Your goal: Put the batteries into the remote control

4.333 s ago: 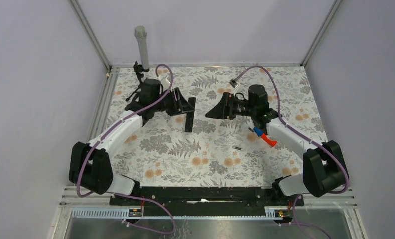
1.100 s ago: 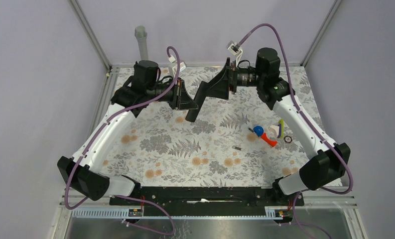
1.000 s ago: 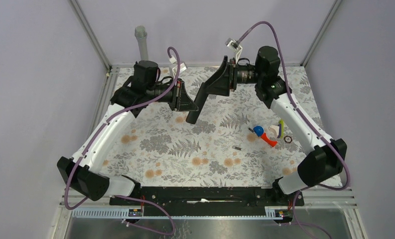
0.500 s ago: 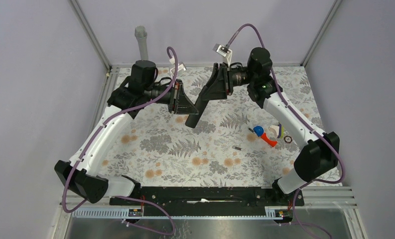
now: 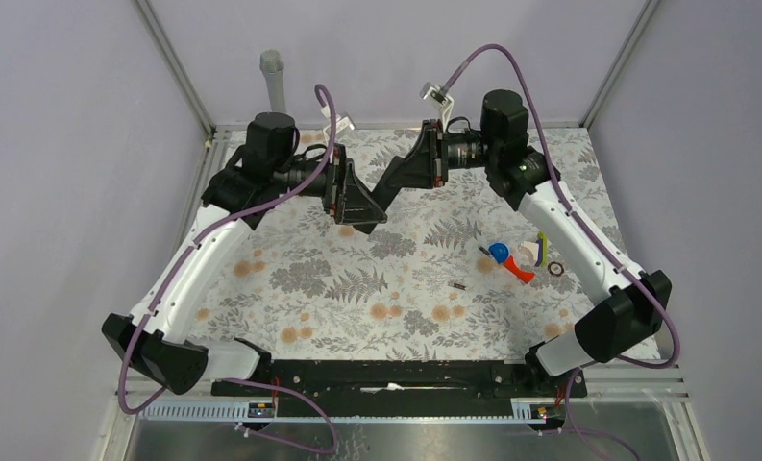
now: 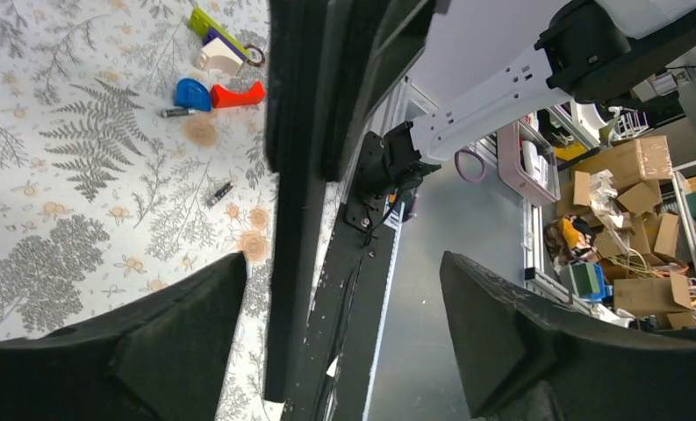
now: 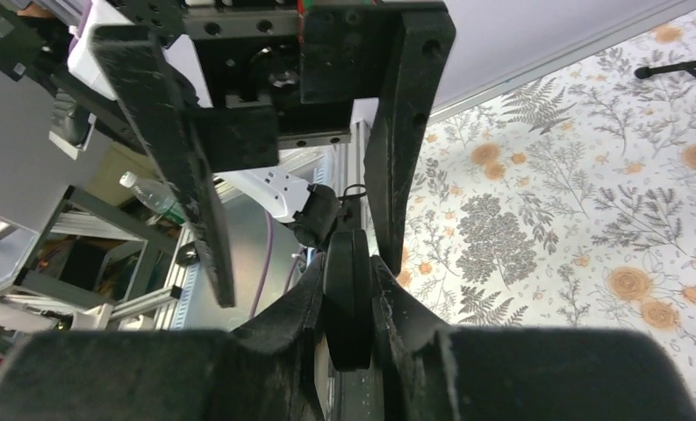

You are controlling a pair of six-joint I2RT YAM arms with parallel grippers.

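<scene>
A: Began with the biggest. Noticed the floral table (image 5: 357, 298) down below both claws?

B: Did. Found the left arm (image 5: 204, 259) and the right arm (image 5: 569, 230) raised over its far half. Saw the left claw (image 5: 362, 213) and the right claw (image 5: 391, 190) meeting nose to nose, close together.

A: Read the left claw how?

B: As spread wide. Saw its fingers (image 6: 151, 351) well apart in the left wrist view, one on either side of the remote control (image 6: 296, 219). Caught no squeeze on it from either.

A: Placed the remote where, exactly?

B: Up in the air, between the left claw's fingers, running lengthwise through the gap and nearer one finger than the other. Traced it up into the right claw, clamped tight on the slim black bar. Saw it edge-on from the right wrist, pinched between the two pads.

A: Spotted anything smaller?

B: Picked out the red-and-blue toy pieces (image 5: 511, 261) on the table, below and off to the right claw's outer side, beside the right arm. Made out one battery (image 5: 459, 284) lying flat near them, toward the arm bases, well apart from both claws and touching nothing but the table
</scene>
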